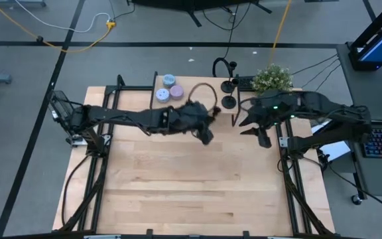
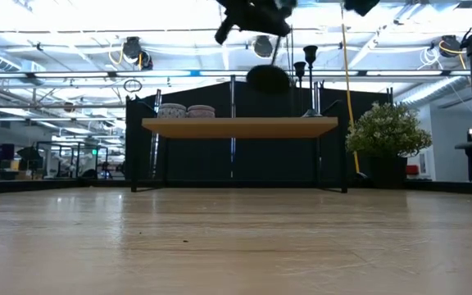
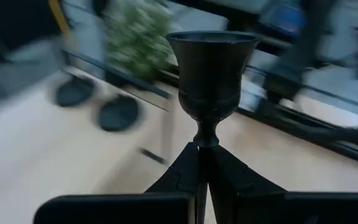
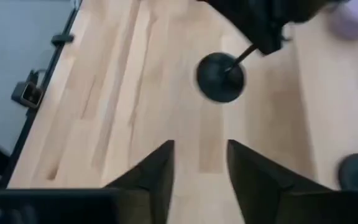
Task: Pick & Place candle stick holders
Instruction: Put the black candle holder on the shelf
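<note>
Across the near half of the table [image 1: 191, 192] you have bare wood and open passage. The far edge is crowded: two candle stick holders [image 1: 229, 94] stand close together beside a potted plant [image 1: 272, 78], with small round tins [image 1: 168, 87] further along. In mid-table, the left gripper [image 3: 202, 163], clamped on a third holder [image 3: 211, 81] and lifted above the board, blocks the lane facing the right gripper [image 4: 199, 163], whose fingers stand apart.

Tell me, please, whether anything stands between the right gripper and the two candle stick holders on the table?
The raised shelf's black frame does: it lies between the open right gripper and those holders. The left gripper, holding the third holder, is off to the side.
</note>
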Available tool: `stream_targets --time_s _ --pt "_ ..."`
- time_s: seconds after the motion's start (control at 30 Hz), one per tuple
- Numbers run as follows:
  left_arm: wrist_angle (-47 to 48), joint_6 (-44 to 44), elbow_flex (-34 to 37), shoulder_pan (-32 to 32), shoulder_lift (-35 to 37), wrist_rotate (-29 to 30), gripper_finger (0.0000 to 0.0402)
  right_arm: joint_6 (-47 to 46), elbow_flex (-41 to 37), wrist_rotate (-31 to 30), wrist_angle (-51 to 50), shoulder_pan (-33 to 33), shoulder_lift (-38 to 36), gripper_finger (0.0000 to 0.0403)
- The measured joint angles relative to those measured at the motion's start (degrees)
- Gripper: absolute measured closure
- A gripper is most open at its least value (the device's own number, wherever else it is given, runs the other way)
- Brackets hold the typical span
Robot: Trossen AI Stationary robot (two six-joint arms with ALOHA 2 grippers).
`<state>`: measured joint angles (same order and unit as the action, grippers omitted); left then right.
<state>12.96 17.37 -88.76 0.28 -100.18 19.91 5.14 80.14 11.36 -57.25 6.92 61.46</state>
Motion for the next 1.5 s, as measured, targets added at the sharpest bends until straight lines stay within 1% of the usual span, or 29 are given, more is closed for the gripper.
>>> stream_targets --time_s 0.03,0.1,0.13,0.2,0.23,0.37,0.43,0.53,0.57,0.67,0.7,0.97,1.23,1.3,1.37,1.4,1.5 --pt "-1.2 -1.9 0.1 0.7 0.3 1.6 0.0387 -0.2 -0.2 -0.7 0.2 0.0 -1.0 0.028" --pt "-7.3 -6.1 0.0 2.2 0.4 3.2 0.0387 -0.6 -1.2 -0.9 0.4 0.0 -3.5 0.0318" --pt "-8.8 -8.0 0.0 3.1 0.5 4.0 0.0387 -0.7 -2.0 -0.9 0.6 0.0 -4.8 0.0339" --pt "-12.1 -10.9 0.0 4.9 0.4 4.2 0.0387 -1.3 -4.1 -0.9 2.0 0.0 -7.8 0.0381" --pt "-13.7 -12.1 0.0 5.8 0.4 3.7 0.0387 -1.5 -5.3 -0.9 2.4 0.0 -9.1 0.0392" --pt "-19.3 -14.8 0.0 9.8 0.0 2.5 0.0387 -4.0 -10.7 -0.9 6.0 0.0 -14.9 0.0392" --pt "-21.0 -15.4 0.0 12.1 -0.2 1.6 0.0387 -4.9 -13.1 -0.9 8.5 0.0 -17.5 0.0399" --pt "-24.6 -15.6 0.1 15.1 -1.2 -1.8 0.0387 -5.9 -16.2 -1.0 11.2 0.0 -20.6 0.04" --pt "-24.5 -15.0 0.1 15.9 -1.2 -3.0 0.0387 -6.1 -17.0 -1.0 12.0 0.0 -21.5 0.04" --pt "-27.5 -13.9 0.0 17.4 -3.5 -5.2 0.0387 -6.2 -18.5 -1.1 13.3 0.0 -23.3 0.0402" --pt "-26.8 -13.9 0.1 17.7 -4.2 -5.3 0.0387 -6.5 -18.9 -1.1 13.6 0.0 -23.6 0.0402" --pt "-30.7 -14.6 0.1 18.8 -9.4 -5.5 0.0387 -7.5 -19.9 -2.9 14.0 0.0 -24.5 0.0402" --pt "-30.1 -14.7 0.1 20.9 -9.4 -5.4 0.0387 -7.7 -19.9 -4.7 14.6 0.0 -24.5 0.0403" --pt "-30.9 -14.2 0.1 21.0 -10.8 -5.5 0.0387 -7.7 -19.9 -5.6 14.8 0.0 -24.5 0.0403" --pt "-31.3 -13.6 0.1 21.0 -12.2 -7.5 0.0387 -7.6 -19.9 -5.8 15.1 0.0 -24.4 0.0403" --pt "-32.9 -13.6 0.1 21.0 -13.2 -7.9 0.0387 -7.6 -19.9 -5.8 15.5 0.0 -24.4 0.0403" --pt "-34.0 -12.7 0.1 21.2 -14.3 -7.6 0.0387 -8.2 -19.9 -5.8 15.5 0.0 -24.4 0.0403"
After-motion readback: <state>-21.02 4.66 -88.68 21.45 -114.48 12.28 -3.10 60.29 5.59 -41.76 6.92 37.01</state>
